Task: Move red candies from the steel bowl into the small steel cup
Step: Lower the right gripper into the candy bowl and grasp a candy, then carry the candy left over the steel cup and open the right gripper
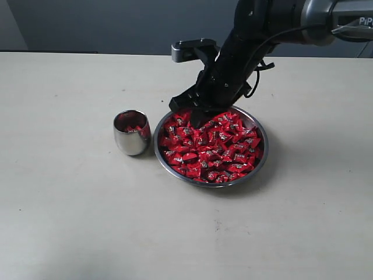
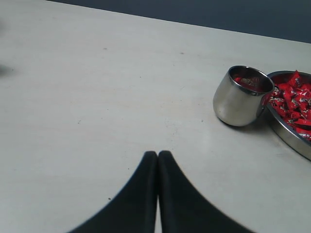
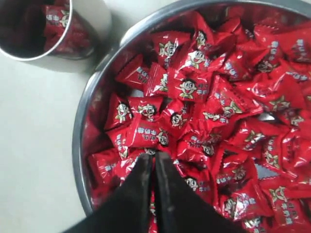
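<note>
The steel bowl [image 1: 261, 156] sits mid-table, heaped with red candies [image 1: 213, 146]. Touching its left side is the small steel cup [image 1: 132, 140], which holds a few candies [image 3: 56, 19]. My right gripper [image 3: 154, 156] reaches down over the bowl's far-left part; its fingertips are pressed together well above the pile, and nothing shows pinched between them. In the exterior view the right gripper [image 1: 195, 119] hangs from the black arm. My left gripper [image 2: 157, 153] is shut and empty over bare table, well away from the cup [image 2: 238, 102] and bowl [image 2: 291, 138].
The pale table [image 1: 70, 221] spreads out around the bowl and cup. The right arm's black links [image 1: 245, 46] and its camera mount [image 1: 192, 49] lean in from the upper right over the bowl's far side.
</note>
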